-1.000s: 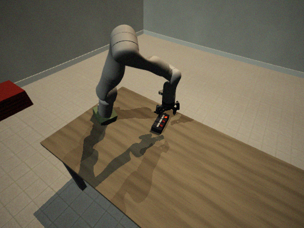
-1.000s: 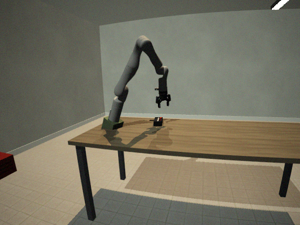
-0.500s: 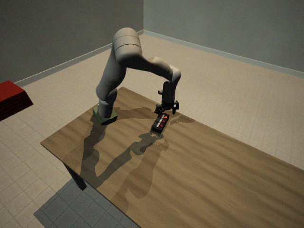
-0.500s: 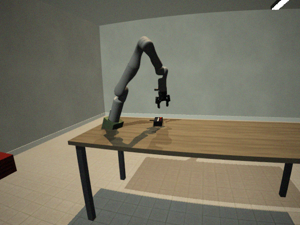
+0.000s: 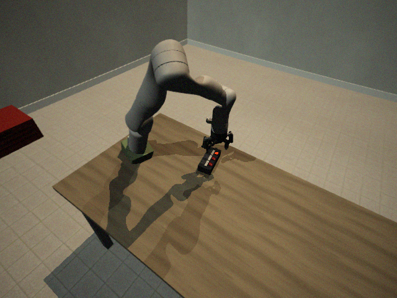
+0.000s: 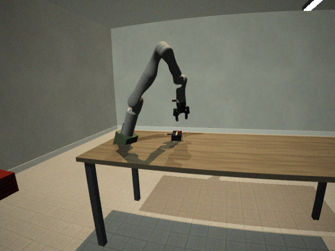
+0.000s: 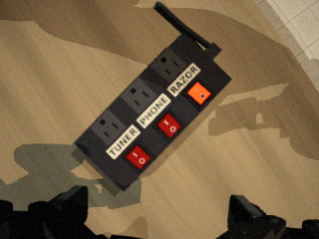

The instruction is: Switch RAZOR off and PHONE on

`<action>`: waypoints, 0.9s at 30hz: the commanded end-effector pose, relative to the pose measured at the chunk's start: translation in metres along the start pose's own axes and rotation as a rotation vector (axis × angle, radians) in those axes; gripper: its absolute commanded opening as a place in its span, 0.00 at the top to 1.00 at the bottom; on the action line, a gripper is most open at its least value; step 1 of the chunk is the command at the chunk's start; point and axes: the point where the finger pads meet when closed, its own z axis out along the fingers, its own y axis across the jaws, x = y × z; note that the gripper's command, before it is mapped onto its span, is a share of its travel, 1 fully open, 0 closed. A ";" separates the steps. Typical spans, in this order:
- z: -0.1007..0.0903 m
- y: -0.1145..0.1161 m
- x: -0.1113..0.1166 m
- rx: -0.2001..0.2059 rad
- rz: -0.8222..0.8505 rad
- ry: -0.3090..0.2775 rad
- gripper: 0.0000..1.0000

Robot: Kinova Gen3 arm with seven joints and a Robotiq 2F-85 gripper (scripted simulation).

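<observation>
The strip [image 7: 155, 114] is seen lying flat and face up on the table [image 5: 272, 224], in the far part of the top, to the right of the arm's base [image 5: 126, 148] and apart from it. In the wrist view it is set at a slant, with a short black cord stub [image 7: 182, 26] at its upper end. Three sockets are lined along one side and three white labels beside them, read as TUNER [image 7: 124, 142], PHONE [image 7: 155, 111] and RAZOR [image 7: 183, 79]. A rocker switch is placed next to each label: the RAZOR switch [image 7: 198, 95] is shown brighter orange-red than the other two, while the PHONE switch [image 7: 169, 125] and the TUNER switch [image 7: 139, 157] are shown a darker red. Whether each rocker is tipped on or off cannot be told beyond that difference in colour. The claw [image 6: 180, 116] is held above the strip, well clear of it in the exterior view, pointed straight down with its fingers spread wide and nothing between them. The grey arm [image 6: 151, 72] is bent in a high arch over the table. A red block [image 5: 15, 128] is seen on the tiled floor [image 5: 320, 112] at far left.
</observation>
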 end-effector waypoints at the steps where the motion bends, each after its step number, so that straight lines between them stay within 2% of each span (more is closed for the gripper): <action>1: 0.002 0.000 0.004 0.003 -0.010 -0.001 0.00; 27: 0.010 -0.001 0.012 0.018 -0.037 -0.020 0.00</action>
